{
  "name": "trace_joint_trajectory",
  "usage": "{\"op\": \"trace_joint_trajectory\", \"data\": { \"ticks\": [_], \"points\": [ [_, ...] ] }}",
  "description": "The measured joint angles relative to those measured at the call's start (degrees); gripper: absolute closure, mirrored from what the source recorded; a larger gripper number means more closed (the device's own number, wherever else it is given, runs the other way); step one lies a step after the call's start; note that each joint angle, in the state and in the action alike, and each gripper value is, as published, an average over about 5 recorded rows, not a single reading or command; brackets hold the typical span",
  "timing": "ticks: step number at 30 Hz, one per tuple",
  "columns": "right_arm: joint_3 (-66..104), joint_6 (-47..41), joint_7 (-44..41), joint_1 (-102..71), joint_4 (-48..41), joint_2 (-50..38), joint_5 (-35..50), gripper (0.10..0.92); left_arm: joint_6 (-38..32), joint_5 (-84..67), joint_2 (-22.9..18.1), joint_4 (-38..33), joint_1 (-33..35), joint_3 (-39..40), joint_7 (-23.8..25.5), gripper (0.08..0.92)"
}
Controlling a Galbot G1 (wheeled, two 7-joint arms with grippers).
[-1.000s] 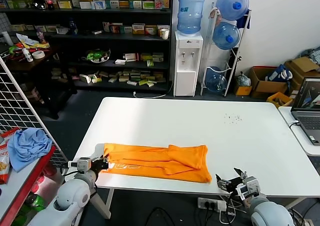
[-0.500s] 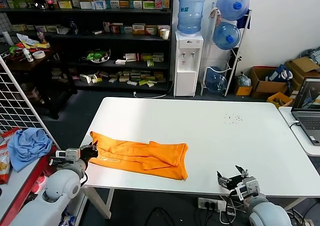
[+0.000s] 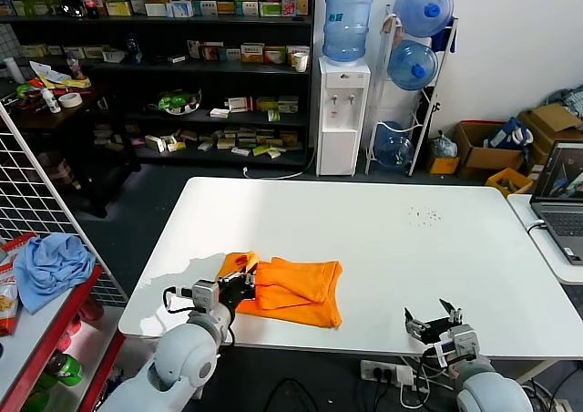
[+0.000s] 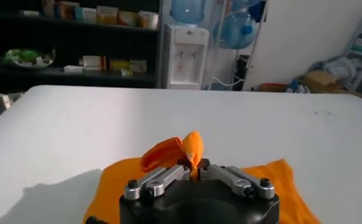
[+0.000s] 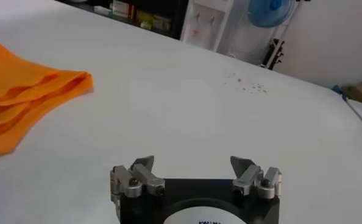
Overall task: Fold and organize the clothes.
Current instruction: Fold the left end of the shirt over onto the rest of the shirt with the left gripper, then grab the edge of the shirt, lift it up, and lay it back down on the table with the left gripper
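Note:
The orange T-shirt (image 3: 296,289) lies bunched on the white table (image 3: 383,230) near its front edge, left of centre. My left gripper (image 3: 239,284) is shut on the shirt's left end and holds it lifted and folded over toward the right. In the left wrist view the orange cloth (image 4: 181,152) is pinched between the closed fingers of my left gripper (image 4: 193,167). My right gripper (image 3: 435,321) is open and empty at the table's front right edge. It also shows in the right wrist view (image 5: 193,167), with the shirt (image 5: 22,97) off to one side.
A light blue cloth (image 3: 50,264) lies on a red rack at the far left. A laptop (image 3: 563,198) sits on a side table at the right. Shelves and a water dispenser (image 3: 344,93) stand beyond the table.
My left gripper has carried the shirt's left end to the right, over the rest of the shirt. The shirt is now shorter and bunched. The right gripper has hardly moved.

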Motion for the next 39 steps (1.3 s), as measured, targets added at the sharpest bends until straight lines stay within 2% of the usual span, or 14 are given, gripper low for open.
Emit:
{"op": "trace_joint_trajectory", "data": {
  "ticks": [12,19,25,34,39],
  "points": [
    [0.2,0.4,-0.1,0.1,-0.7,0.9,-0.7,0.203,-1.1,3.1,-8.5,4.1,-2.8,8.2,1.2,0.844],
    [-0.5,0.3,-0.2,1.1,-1.4,0.8,-0.6,0.203,-2.7,3.6,-9.9,5.8,-2.7,10.6,3.9,0.654],
    [-1.0,0.3,-0.4,1.8,-1.7,0.7,-0.5,0.203,-7.1,3.3,-10.3,5.9,-2.3,11.5,7.7,0.481],
    [-1.6,0.2,-0.7,2.4,-1.9,0.2,-0.3,0.203,-12.7,3.4,-8.2,3.9,-0.9,9.5,10.2,0.229],
    [-1.9,0.3,-1.0,2.4,-2.0,0.0,-0.2,0.203,-13.5,3.6,-5.3,3.4,0.5,7.1,10.2,0.18]
  ]
}}
